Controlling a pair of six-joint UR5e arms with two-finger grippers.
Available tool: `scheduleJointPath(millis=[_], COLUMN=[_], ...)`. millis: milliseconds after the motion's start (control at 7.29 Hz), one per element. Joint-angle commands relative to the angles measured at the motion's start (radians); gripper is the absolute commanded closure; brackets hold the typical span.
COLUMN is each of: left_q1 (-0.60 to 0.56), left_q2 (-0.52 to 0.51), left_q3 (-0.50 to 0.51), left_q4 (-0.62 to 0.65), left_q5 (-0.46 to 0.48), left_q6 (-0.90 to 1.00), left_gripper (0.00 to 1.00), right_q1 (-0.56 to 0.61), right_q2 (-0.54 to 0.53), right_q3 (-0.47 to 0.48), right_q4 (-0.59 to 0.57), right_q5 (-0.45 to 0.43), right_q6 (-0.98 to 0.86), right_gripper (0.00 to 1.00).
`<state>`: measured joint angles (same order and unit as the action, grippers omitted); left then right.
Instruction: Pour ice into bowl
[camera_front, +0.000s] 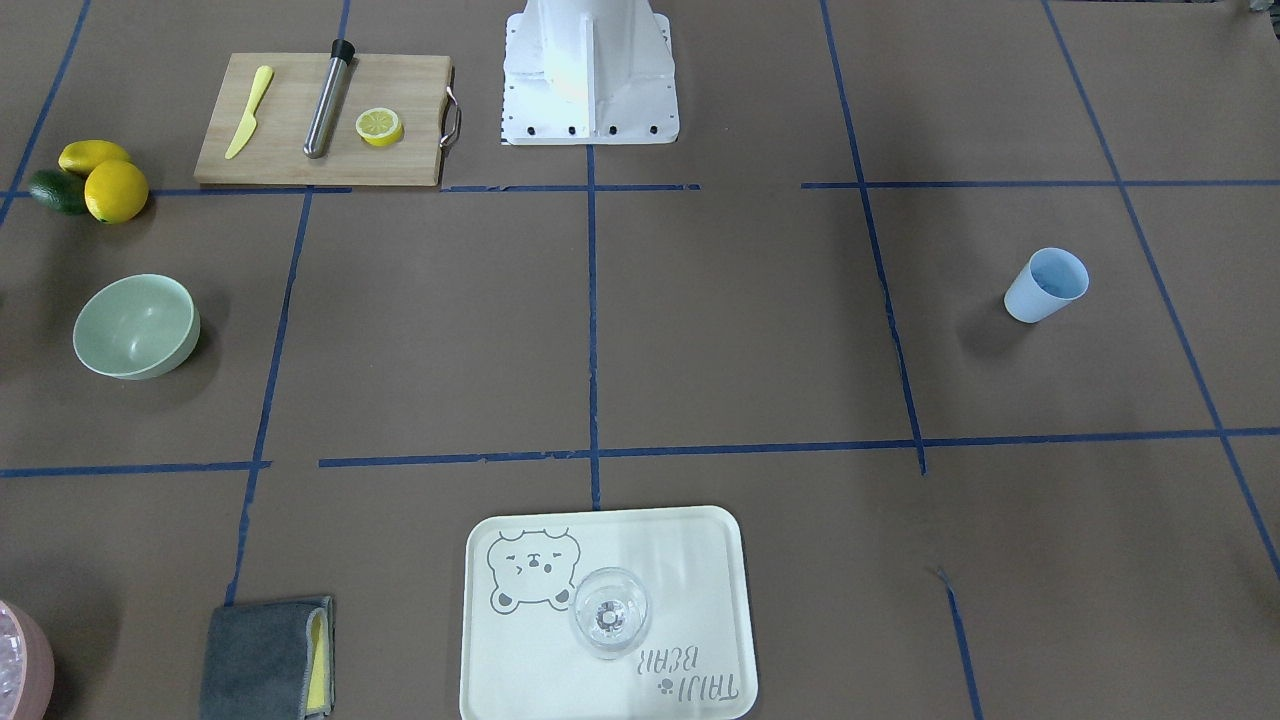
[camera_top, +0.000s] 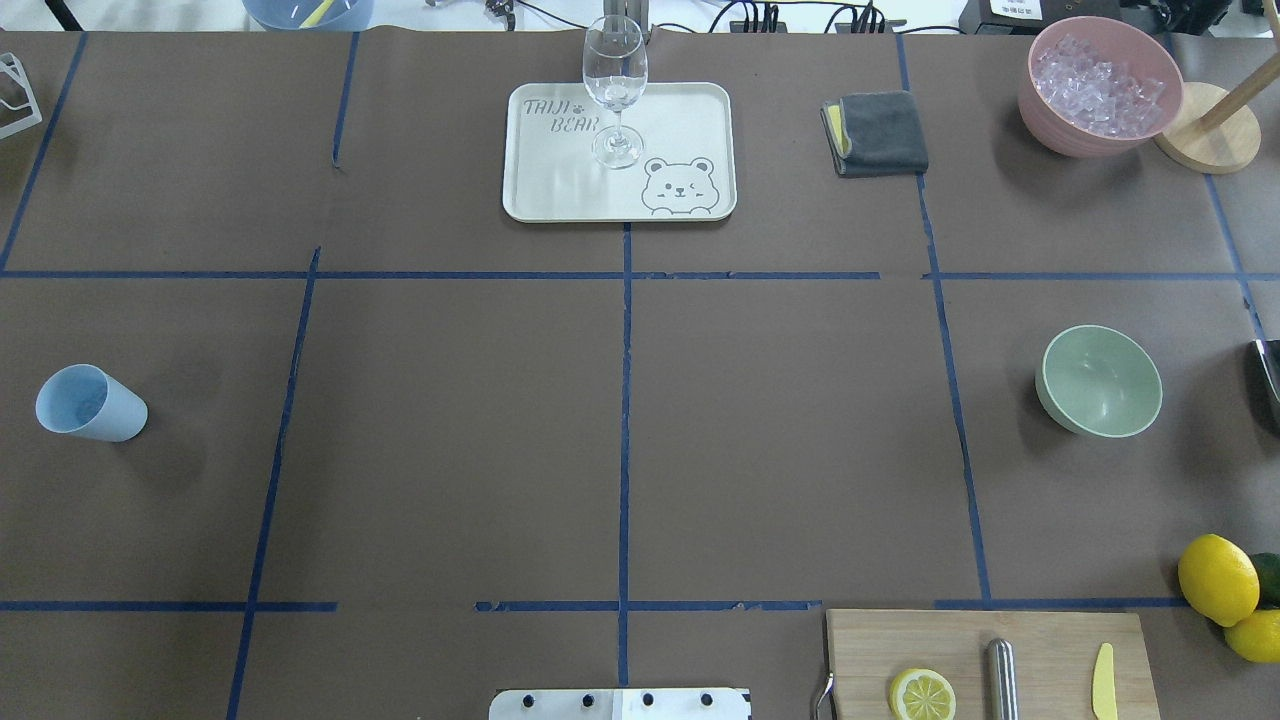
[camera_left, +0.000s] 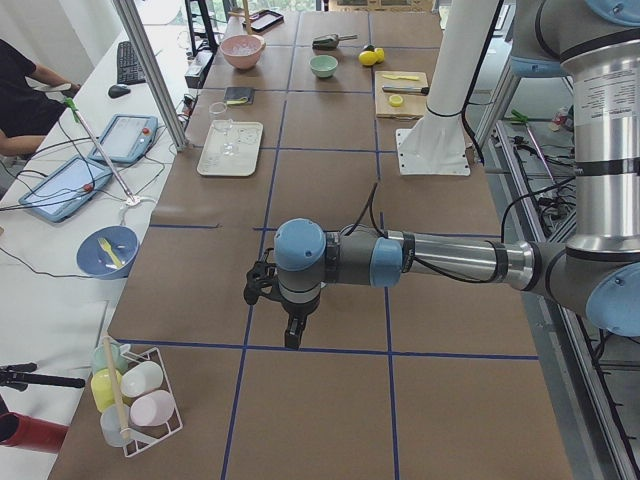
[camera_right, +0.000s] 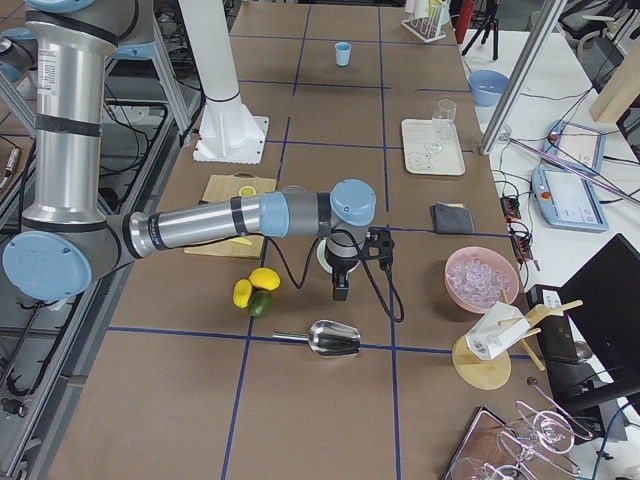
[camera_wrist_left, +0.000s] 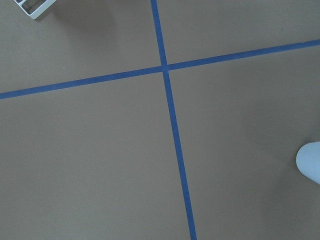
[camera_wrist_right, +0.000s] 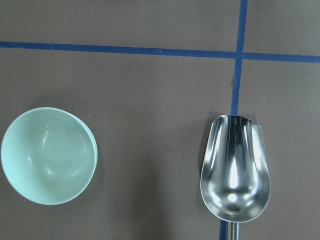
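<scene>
Steel scoop near bowl, wrist view

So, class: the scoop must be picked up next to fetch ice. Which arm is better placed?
Right. The right gripper hangs by the scoop and bowl, with the ice nearby; the left gripper is far off, near the blue cup.

Item 1: bowl, round, pale mint-green, upright, smooth inside showing.
Item 2: steel scoop, polished, hollow upward, handle running off the lower edge. It lies along a line of blue tape, apart from the bowl.
Surface: brown table, with a second tape line crossing the first.
</scene>
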<state>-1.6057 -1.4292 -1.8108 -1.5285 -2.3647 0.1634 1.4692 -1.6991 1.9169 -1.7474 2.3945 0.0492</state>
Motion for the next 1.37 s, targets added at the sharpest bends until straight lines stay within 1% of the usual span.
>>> scheduleJointPath(millis=[0,275,549,824,961,1098,1235], left_q1=[0.000,0.000,-0.002,0.000,-0.002,-0.002,-0.002], left_q2=[-0.001,0.001,0.003,-0.001,-0.004,-0.001,-0.001], left_q3=[0.001,0.002,0.008,0.013,-0.001,-0.002,-0.008], left_q4=[0.002,0.002,-0.048,-0.051,-0.053,-0.055,-0.058], left_q5=[-0.007,0.001,-0.005,-0.011,-0.011,-0.016,-0.033], left_q6=[0.014,0.015,0.016,0.005,0.008,0.011,0.013], left_gripper=[0.00,0.00,0.00,0.00,0.00,0.00,0.00], right_q1=[0.000,0.000,0.000,-0.018,-0.062,-0.110,-0.142], right_q2=[-0.005,-0.008,-0.008,-0.007,-0.007,-0.001,-0.001], right_q3=[-0.001,0.002,0.001,-0.002,-0.007,-0.027,-0.047], right_q4=[0.002,0.003,0.002,0.003,0.034,0.084,0.170], right_q5=[-0.004,-0.005,-0.002,0.012,0.038,0.038,0.032], right_q6=[0.000,0.001,0.003,0.001,0.003,0.058,0.117], right_gripper=[0.00,0.00,0.00,0.00,0.00,0.00,0.00])
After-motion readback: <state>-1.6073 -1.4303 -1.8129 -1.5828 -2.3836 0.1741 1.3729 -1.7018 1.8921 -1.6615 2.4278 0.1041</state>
